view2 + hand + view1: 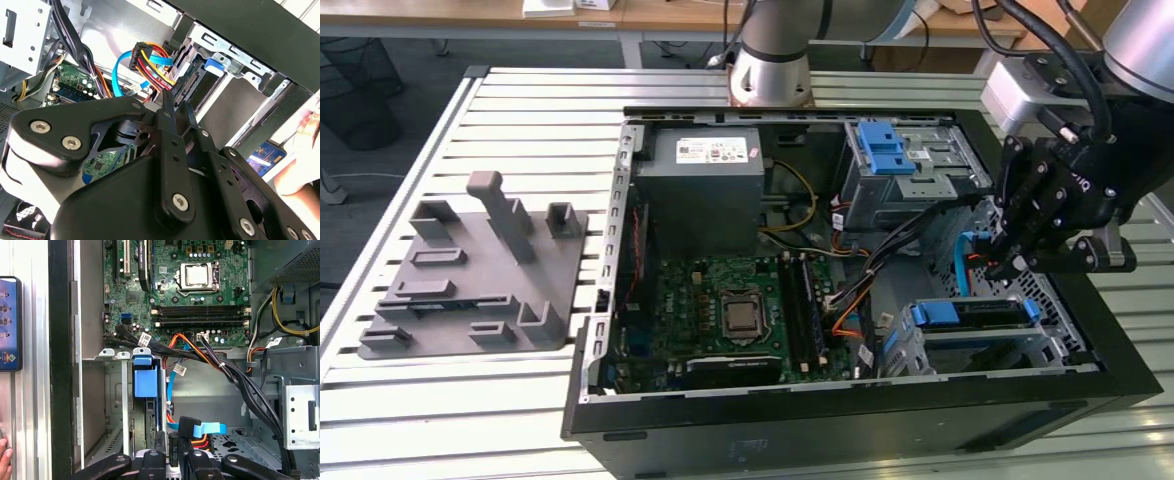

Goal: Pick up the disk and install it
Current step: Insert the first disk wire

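The disk [970, 314] sits in the drive bay at the case's front corner, on the exterior view's right, with its blue side rails showing. The first wrist view shows the disk [150, 415] edge-on under a blue rail tab. In the second wrist view a loose connector with red and yellow wires is beside the disk. My gripper [998, 255] hangs just above the bay beside a blue cable. Its fingers stand close together, slightly open and holding nothing, in both wrist views [176, 105] [171, 440], a short way from the disk.
The open computer case [854, 410] lies on a slatted table. Inside it are a grey power supply box [707, 190], a motherboard [734, 310] and an upper drive cage with a blue latch [894, 150]. A grey fixture [467, 270] lies left. A phone [7, 322] and a hand [4, 455] are beside the case.
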`<state>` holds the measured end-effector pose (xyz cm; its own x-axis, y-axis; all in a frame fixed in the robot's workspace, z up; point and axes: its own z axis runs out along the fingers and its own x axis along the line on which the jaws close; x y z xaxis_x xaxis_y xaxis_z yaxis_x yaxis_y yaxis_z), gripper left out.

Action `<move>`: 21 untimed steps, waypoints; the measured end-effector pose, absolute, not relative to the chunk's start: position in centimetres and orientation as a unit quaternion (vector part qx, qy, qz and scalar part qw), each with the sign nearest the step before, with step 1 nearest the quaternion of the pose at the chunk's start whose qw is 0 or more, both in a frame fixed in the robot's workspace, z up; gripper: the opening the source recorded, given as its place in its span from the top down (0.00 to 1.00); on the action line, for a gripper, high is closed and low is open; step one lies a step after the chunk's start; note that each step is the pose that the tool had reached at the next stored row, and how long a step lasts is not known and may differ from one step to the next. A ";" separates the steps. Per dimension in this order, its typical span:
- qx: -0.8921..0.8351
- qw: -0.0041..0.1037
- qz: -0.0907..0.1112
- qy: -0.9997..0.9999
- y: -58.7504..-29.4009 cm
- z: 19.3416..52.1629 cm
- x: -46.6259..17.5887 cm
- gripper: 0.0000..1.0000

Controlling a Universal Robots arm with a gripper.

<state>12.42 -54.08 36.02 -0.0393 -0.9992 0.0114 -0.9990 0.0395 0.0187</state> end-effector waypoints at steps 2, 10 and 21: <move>0.693 0.011 -0.003 -0.721 -54.1 36.0 12.4 0.75; 0.693 0.007 0.001 -0.721 -54.1 35.9 12.4 0.75; 0.693 -0.004 0.011 -0.721 -54.1 35.4 12.2 0.76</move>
<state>12.24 -54.08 35.42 -0.0397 -0.9992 0.0097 -0.9990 0.0395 -0.0224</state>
